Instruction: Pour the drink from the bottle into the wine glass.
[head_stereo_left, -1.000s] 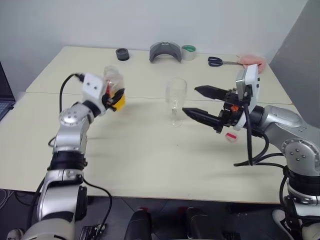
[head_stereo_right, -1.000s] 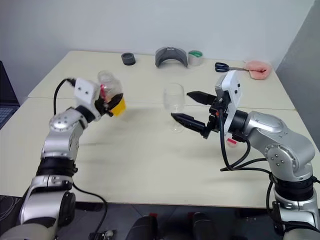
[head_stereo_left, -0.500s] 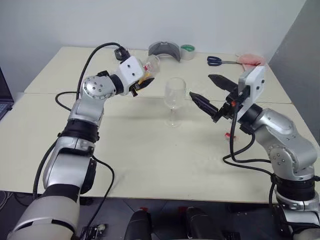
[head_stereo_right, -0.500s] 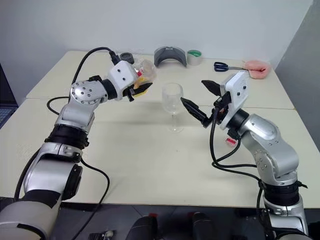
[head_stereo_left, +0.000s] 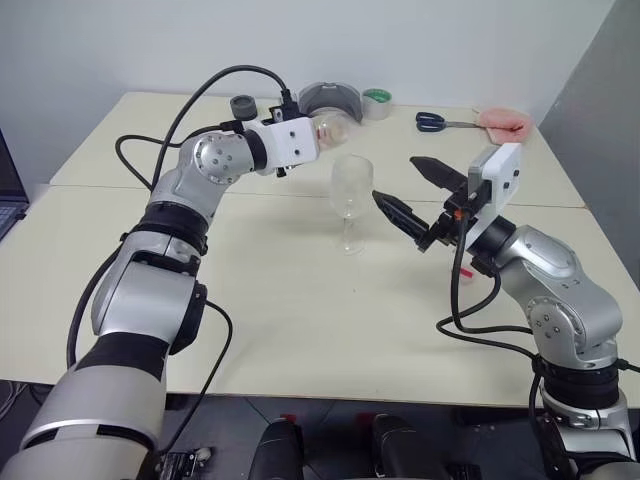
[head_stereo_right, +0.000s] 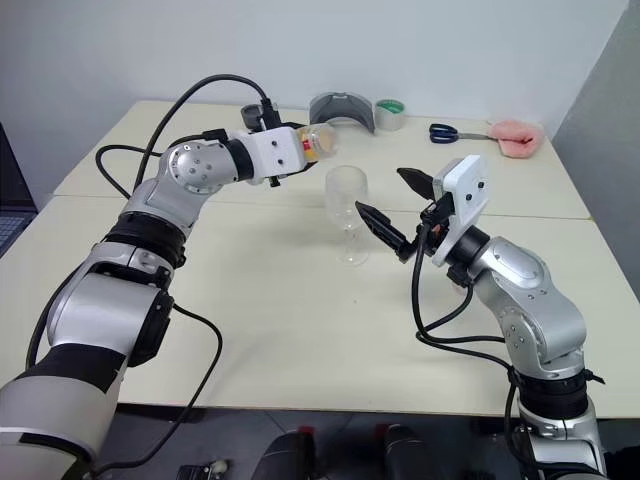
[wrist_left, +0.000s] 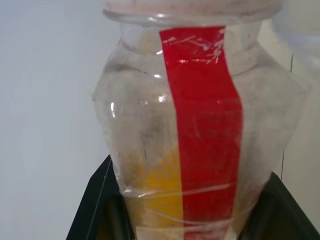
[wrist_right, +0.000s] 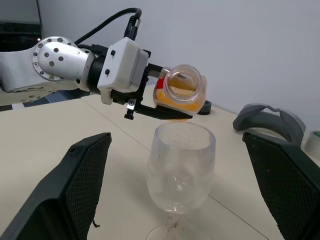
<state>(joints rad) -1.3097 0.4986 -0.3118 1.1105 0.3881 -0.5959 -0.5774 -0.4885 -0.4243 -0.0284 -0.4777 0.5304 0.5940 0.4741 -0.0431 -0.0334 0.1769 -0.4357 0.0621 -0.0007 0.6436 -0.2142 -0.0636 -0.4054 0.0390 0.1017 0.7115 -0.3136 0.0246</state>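
Observation:
My left gripper (wrist_right: 159, 95) is shut on the bottle (head_stereo_left: 331, 128), a small clear bottle with a red strip (wrist_left: 205, 125) down its side. The bottle lies tipped on its side, uncapped, its open mouth (wrist_right: 182, 80) just above and behind the rim of the wine glass (head_stereo_left: 350, 188). The orange-yellow drink (wrist_left: 155, 185) pools along the bottle's lower side. The glass stands upright on the table (head_stereo_left: 280, 300) and looks empty. My right gripper (head_stereo_left: 394, 178) is open beside the glass's bowl, both fingers pointing toward it from the right, not touching it.
Along the table's far edge lie a black tape roll (head_stereo_left: 243, 105), a grey curved holder (head_stereo_left: 330, 98), a green-topped tape roll (head_stereo_left: 377, 100), scissors (head_stereo_left: 432, 121) and a pink cloth (head_stereo_left: 505, 120). A seam runs across the table behind the glass.
My left arm has carried the bottle right and up to the glass and rolled it from upright-tilted onto its side. The right gripper stays open by the glass.

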